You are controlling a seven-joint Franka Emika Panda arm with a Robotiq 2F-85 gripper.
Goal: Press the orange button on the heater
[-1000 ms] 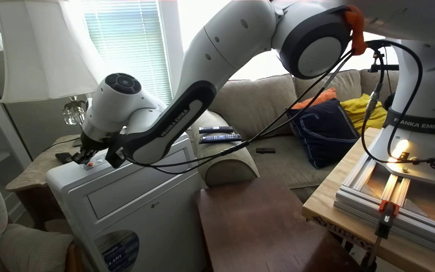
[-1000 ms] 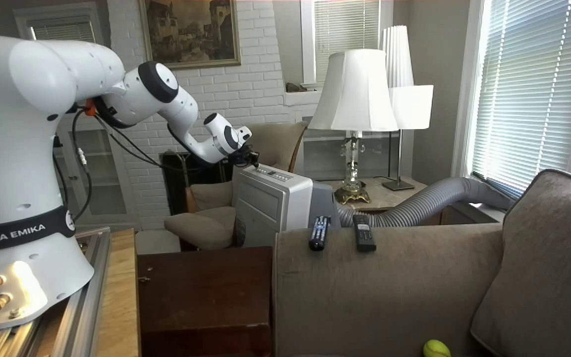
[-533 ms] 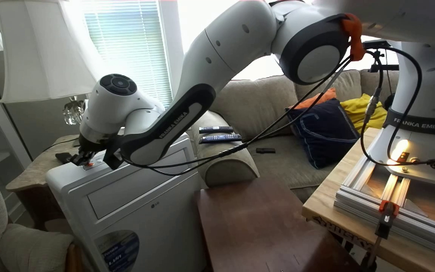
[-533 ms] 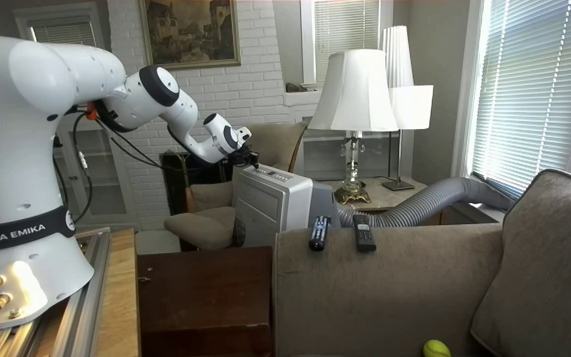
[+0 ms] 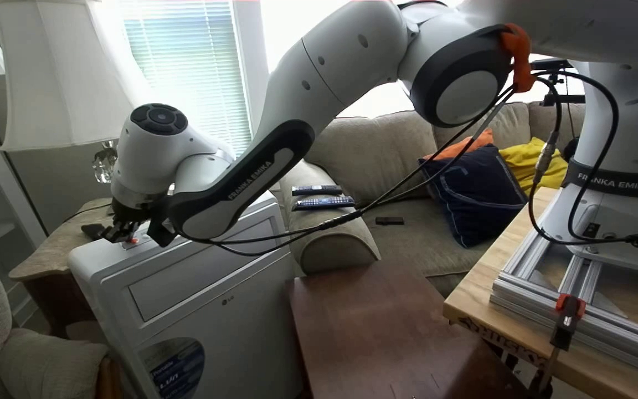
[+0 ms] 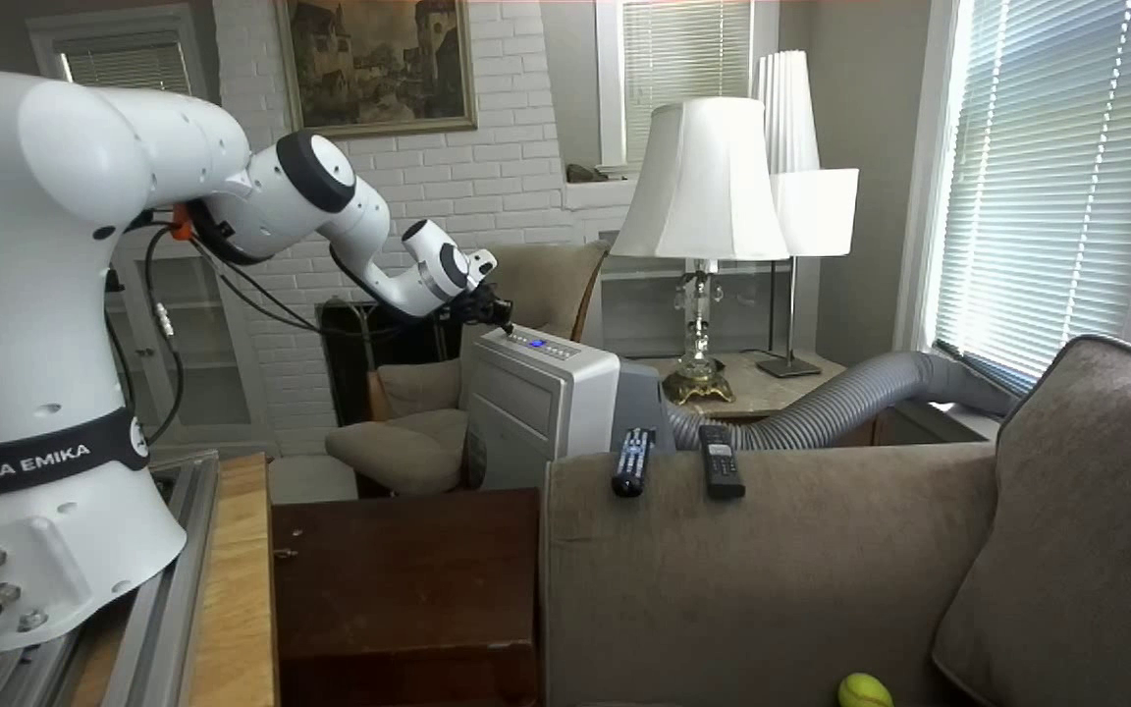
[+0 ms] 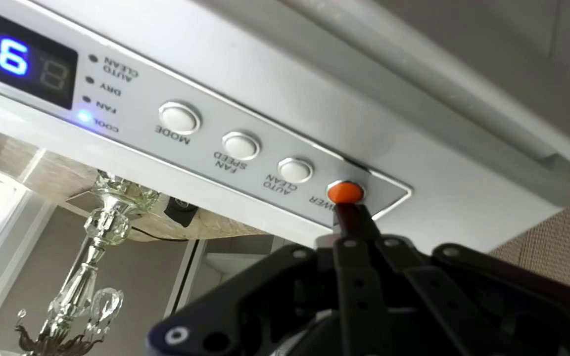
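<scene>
One orange button [image 7: 345, 191] lies right at the pincer [image 7: 352, 213].

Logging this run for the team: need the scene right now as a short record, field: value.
appliance: white LG air conditioner, upright
target: orange button, label partly hidden
robot: gripper looks shut, its tip at the button; contact and press depth unclear
readout: display lit, blue digit showing
mode: COOL light lit blue
side table: glass-stemmed lamp on top
sofa arm: two remotes on it
</scene>
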